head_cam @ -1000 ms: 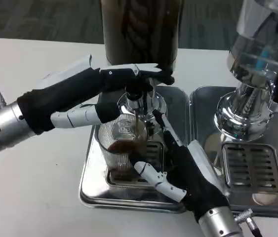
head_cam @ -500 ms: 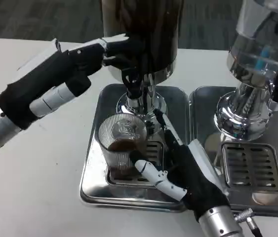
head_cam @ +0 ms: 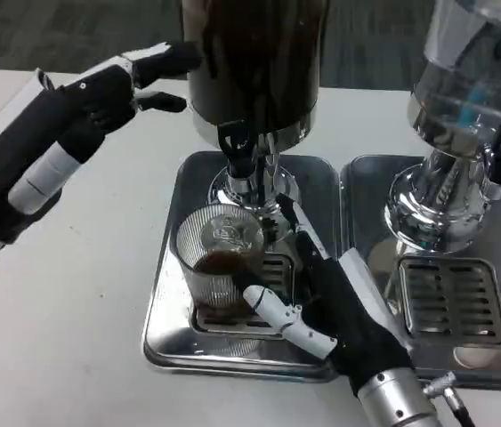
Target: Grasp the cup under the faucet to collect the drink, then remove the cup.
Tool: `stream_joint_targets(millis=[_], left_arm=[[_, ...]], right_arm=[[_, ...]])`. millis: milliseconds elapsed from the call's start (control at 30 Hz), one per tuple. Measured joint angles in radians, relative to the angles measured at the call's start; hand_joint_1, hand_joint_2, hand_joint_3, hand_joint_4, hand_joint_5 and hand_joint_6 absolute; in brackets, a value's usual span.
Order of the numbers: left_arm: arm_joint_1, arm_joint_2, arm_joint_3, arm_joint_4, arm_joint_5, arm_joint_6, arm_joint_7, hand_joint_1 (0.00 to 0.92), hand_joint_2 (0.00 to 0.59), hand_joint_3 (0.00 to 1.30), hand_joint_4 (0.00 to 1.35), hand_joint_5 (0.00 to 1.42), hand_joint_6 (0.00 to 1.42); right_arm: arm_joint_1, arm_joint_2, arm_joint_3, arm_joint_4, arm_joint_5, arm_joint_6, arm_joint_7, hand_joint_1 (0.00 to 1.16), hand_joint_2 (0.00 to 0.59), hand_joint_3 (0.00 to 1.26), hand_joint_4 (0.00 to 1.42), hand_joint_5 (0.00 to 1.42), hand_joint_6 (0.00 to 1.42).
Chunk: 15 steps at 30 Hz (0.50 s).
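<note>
Standing on a white table (head_cam: 72, 302), two steel trays (head_cam: 165, 329) touch.

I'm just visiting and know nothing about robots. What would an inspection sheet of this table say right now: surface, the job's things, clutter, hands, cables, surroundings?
Surface: white table, bare where it shows.
Job's things: ribbed clear cup with dark drink in its bottom, standing on the grate of a steel drip tray under the faucet of a dark dispenser.
Clutter: second, clear dispenser on its own tray to the right.
Hands: right hand open at the cup's right side; left hand raised left of the dark dispenser, holding nothing, fingers apart.
Cables: one with a metal connector at the right wrist.
Surroundings: dark floor beyond the table.
</note>
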Motion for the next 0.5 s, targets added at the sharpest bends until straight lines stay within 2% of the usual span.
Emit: stream_joint_targets(millis=[333, 500], left_arm=[[0.138, 0.01, 0.061, -0.048, -0.002, 0.007, 0.042, 0.0, 0.107, 0.26, 0.14, 0.11, 0.29], [0.207, 0.011, 0.077, -0.082, -0.002, 0.009, 0.064, 0.0, 0.117, 0.28, 0.15, 0.12, 0.29]], right_arm=[[-0.044, -0.004, -0.002, 0.046, 0.016, -0.008, 0.014, 0.34, 0.226, 0.0, 0.0, 0.0, 0.0], [-0.07, -0.011, -0.001, 0.07, 0.016, -0.008, 0.045, 0.34, 0.213, 0.0, 0.0, 0.0, 0.0]])
